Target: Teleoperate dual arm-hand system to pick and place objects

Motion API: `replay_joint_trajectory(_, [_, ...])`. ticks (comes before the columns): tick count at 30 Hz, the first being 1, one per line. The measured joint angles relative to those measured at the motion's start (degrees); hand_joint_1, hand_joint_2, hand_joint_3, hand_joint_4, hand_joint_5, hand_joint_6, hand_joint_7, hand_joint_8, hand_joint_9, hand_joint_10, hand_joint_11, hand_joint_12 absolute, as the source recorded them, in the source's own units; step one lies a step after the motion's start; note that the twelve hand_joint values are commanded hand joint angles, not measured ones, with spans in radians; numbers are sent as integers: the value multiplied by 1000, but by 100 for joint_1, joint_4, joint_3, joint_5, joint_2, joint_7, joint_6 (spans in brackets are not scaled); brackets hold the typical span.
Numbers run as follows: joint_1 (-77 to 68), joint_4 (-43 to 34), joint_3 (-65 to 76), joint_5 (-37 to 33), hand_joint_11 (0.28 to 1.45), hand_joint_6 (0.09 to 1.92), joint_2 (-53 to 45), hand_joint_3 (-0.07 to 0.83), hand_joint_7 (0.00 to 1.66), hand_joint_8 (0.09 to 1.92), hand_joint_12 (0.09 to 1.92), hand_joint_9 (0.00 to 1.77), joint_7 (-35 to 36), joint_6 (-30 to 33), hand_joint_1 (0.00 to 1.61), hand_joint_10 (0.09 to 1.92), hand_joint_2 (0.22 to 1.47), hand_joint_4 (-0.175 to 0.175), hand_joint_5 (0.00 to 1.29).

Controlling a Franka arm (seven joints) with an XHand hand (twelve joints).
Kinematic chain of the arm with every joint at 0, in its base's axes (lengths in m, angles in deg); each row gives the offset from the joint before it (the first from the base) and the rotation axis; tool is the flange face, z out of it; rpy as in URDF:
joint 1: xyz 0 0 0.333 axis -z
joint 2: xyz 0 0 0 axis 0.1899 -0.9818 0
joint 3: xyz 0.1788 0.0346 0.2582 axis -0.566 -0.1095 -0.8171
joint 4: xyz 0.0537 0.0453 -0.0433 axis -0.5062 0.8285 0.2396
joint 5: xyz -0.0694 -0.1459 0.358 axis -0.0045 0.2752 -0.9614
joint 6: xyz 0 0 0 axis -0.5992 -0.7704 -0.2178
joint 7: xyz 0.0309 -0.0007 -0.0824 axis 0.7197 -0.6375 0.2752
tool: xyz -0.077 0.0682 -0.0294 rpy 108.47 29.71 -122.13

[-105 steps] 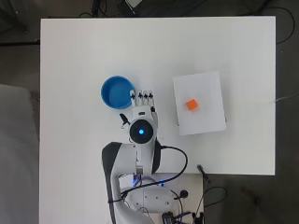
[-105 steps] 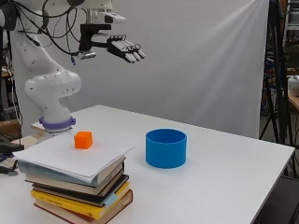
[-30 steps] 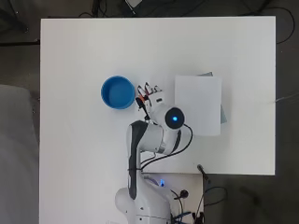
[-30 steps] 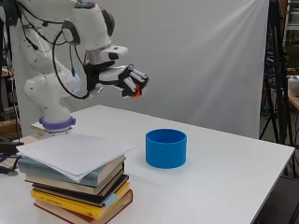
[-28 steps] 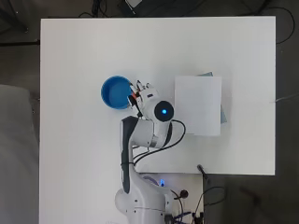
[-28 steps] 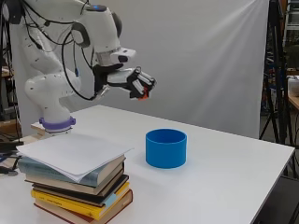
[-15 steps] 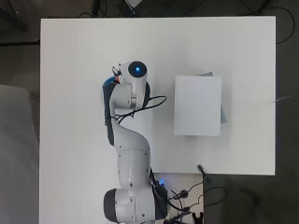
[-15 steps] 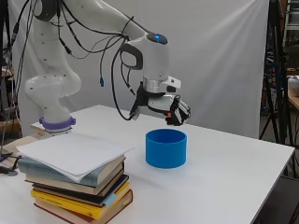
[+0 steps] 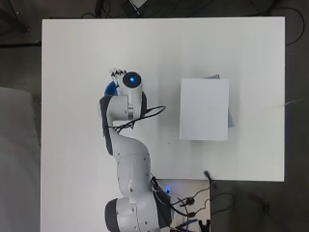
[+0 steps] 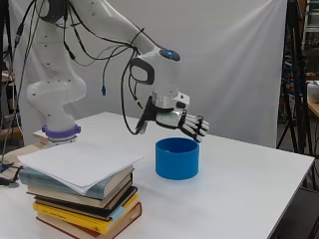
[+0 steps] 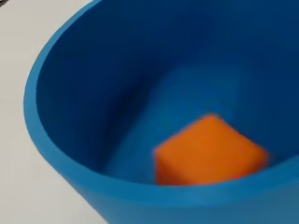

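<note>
An orange cube (image 11: 208, 151) lies inside the blue round container (image 11: 70, 154), seen close up in the wrist view. In the side view the blue container (image 10: 177, 158) stands on the white table, and the black and white hand (image 10: 187, 123) hovers just above its rim with fingers stretched out and nothing in them. From overhead the arm covers most of the container (image 9: 110, 89); only the fingertips of the hand (image 9: 117, 73) show past it.
A stack of books (image 10: 79, 196) topped by a white sheet (image 9: 203, 109) stands on the table to the right of the arm in the overhead view. The table (image 9: 241, 53) is white.
The hand carried the orange cube from the book stack over to the blue container and let it go; the cube now lies inside the container and the fingers are straight.
</note>
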Motion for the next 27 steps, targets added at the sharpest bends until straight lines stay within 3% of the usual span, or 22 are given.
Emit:
replay_joint_trajectory(4, [-6,96,66,0,447,87,461,-1,182,87,87,297,-743,-47,0,87,888,46,107])
replay_joint_trajectory(10, [-6,35,229,147,468,87,1566,1,265,87,87,369,-651,-523,5,87,895,82,175])
replay_joint_trajectory(14, [38,-189,368,511,472,87,2053,3,322,87,87,408,-1101,-994,59,87,921,109,271])
replay_joint_trajectory(16, [69,-294,458,713,473,87,2400,3,333,87,87,414,-1287,-1210,68,87,925,113,290])
replay_joint_trajectory(19, [121,-428,603,970,468,87,2849,2,278,87,87,396,-1510,-1490,107,87,927,100,200])
replay_joint_trajectory(27, [240,-603,966,1466,456,87,3120,4,229,87,87,372,-2064,-1741,128,87,938,91,151])
